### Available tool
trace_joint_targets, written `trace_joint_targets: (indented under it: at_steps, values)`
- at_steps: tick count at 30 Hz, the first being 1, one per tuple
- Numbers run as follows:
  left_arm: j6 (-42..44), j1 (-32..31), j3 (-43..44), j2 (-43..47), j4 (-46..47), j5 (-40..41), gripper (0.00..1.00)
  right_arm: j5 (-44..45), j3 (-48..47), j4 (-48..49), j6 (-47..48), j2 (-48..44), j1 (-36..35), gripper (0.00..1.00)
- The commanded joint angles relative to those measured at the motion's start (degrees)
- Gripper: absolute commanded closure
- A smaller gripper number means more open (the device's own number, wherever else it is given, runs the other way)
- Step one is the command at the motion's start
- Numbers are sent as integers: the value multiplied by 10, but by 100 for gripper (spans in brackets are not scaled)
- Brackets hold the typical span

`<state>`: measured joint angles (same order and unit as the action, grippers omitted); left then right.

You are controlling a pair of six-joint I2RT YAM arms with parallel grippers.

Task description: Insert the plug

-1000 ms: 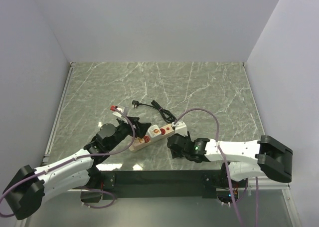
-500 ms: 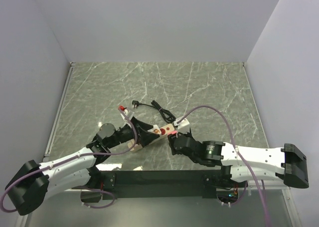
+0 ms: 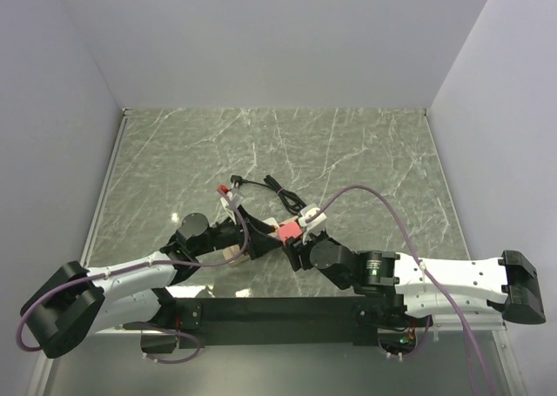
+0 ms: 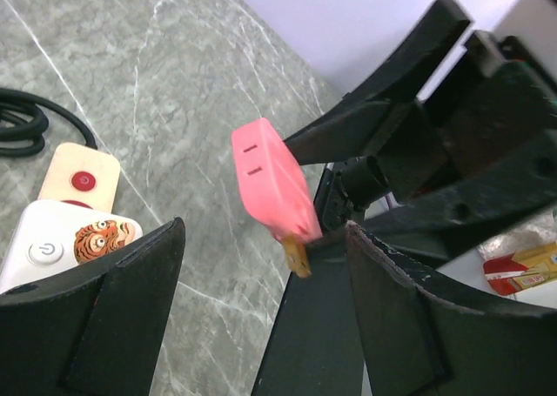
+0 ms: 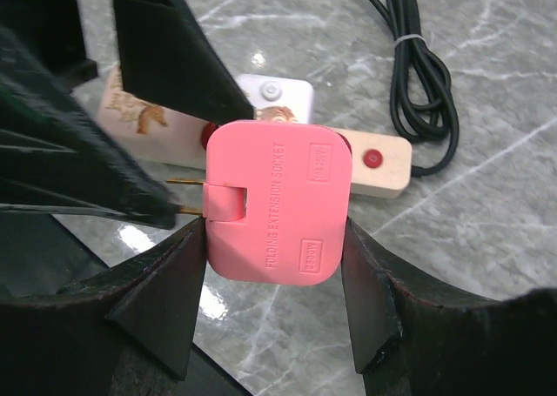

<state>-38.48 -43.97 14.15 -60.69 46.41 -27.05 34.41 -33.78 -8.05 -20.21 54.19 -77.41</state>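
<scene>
Nearest the arm bases, the right end effector is grasping the pink plug, one black finger pressing on each of its side edges. It is holding the plug in the air just above the power strip, on the strip's near side. The plug's flat printed face is turning up toward the right wrist camera. Its two brass prongs are sticking out sideways toward the left end effector.

The left end effector is standing released, with its fingers spread wide and gripping nothing. It is hovering over the power strip's middle. The prong tips are lying close against one of its fingers, though whether they are touching cannot be told.

Under both end effectors the cream power strip, with its red buttons, is lying flat on the bench. A white block bearing a tiger sticker is sitting on the strip.

Just beyond the strip's far side, a bundled black cable is resting on the green marbled bench.
</scene>
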Motion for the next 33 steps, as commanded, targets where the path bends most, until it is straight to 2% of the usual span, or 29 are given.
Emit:
trace_joint_targets:
  at_steps: [1, 7, 13, 20, 24, 26, 27, 29, 31, 33]
  values:
    - [-9, -2, 17, -11, 51, -11, 21, 11, -8, 55, 29, 3, -13, 100]
    - [-20, -8, 18, -32, 87, -23, 23, 1, -5, 75, 40, 9, -22, 100]
    - [-22, -16, 21, -39, 98, -21, 35, -1, -2, 80, 42, 16, -25, 100]
    - [-25, -23, 25, -45, 104, -24, 58, -2, 5, 80, 39, 12, -27, 100]
    - [-31, -26, 28, -56, 124, -39, 66, -3, 7, 80, 40, 13, -28, 100]
    - [-32, -27, 27, -63, 131, -48, 75, -2, 8, 80, 37, 15, -28, 100]
    - [-31, -27, 28, -67, 133, -52, 85, -3, 9, 80, 35, 14, -28, 100]
    - [-33, -27, 28, -73, 136, -56, 99, -11, 12, 80, 34, 9, -28, 100]
    - [-36, -27, 25, -80, 155, -63, 99, -16, 13, 80, 34, -4, -28, 100]
    - [-34, -27, 24, -80, 168, -68, 99, -21, 17, 80, 32, -22, -27, 88]
